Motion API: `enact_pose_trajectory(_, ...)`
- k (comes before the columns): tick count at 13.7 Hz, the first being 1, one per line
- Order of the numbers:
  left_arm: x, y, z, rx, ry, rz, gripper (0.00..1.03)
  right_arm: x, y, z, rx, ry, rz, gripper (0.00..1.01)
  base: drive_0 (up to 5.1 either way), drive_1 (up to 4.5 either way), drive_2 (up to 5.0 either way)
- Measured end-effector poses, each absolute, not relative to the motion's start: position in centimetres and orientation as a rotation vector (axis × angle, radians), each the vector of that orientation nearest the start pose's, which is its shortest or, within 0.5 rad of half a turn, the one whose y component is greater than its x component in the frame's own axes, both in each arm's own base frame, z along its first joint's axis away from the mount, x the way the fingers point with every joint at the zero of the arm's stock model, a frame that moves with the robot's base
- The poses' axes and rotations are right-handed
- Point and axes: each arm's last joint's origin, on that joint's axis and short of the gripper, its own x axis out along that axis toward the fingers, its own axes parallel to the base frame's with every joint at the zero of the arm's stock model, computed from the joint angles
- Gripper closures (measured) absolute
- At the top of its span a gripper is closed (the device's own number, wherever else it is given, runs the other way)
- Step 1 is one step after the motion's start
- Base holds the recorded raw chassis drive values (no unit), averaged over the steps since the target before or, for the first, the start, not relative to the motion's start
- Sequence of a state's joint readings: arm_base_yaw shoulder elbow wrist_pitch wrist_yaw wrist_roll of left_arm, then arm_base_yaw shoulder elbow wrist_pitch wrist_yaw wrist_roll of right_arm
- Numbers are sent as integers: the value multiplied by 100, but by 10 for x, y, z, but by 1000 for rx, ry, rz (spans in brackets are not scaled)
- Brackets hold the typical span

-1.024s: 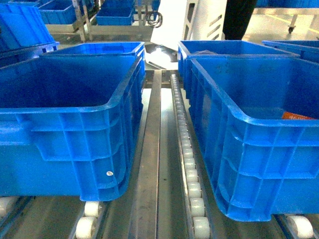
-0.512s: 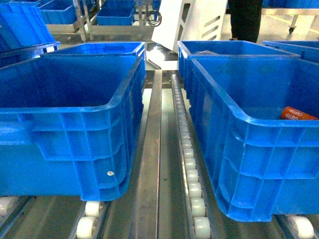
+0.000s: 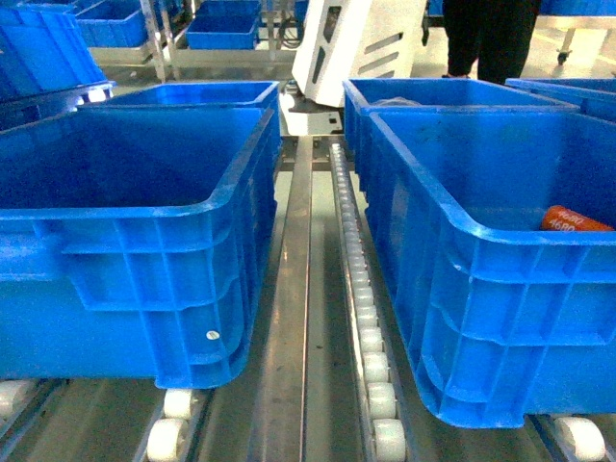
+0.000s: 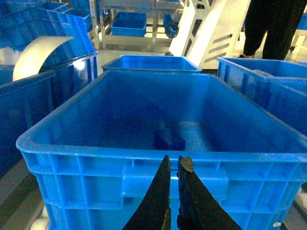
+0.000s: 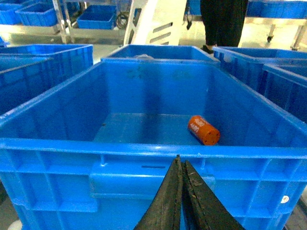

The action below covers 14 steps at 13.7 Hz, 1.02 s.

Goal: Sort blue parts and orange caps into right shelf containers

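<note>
Two grippers are hanging low in front of the crates, and neither is carrying anything. The left gripper (image 4: 173, 165) is showing its dark fingers nearly together, with only a thin slit between the tips, just outside the near wall of the left crate (image 4: 144, 153). The right gripper (image 5: 180, 167) is sitting with its fingers pressed together, tips touching, just outside the near wall of the right crate (image 5: 144, 148). Neither gripper is showing in the head view.

Moving outward, a dark blue part (image 4: 169, 140) is lying on the floor of the left crate, near the middle. An orange cap (image 5: 203, 130) is lying on its side on the floor of the right crate, toward its right half; in the head view it is peeking over the rim at the far right (image 3: 574, 220). More blue crates are standing behind on the roller track (image 3: 371, 318), and a person in dark trousers (image 5: 223, 21) is standing beyond them beside a white machine panel (image 3: 361, 43).

Judging by this, a reach is being set up and no piece is in hand yet. The next move is likely calling for one gripper to spread its fingers, rise over the near rim, and descend to a piece on the floor. The cap is round and may be prone to rolling if nudged.
</note>
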<state>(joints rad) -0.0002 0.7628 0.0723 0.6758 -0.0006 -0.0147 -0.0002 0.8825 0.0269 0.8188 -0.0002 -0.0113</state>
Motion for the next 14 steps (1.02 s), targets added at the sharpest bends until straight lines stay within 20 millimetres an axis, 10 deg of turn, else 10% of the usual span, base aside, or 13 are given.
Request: enact_pose_trajectory(14,115,0,170,-15,-12,0,101,116,0,171,-11,-14,0,98,0,0,0)
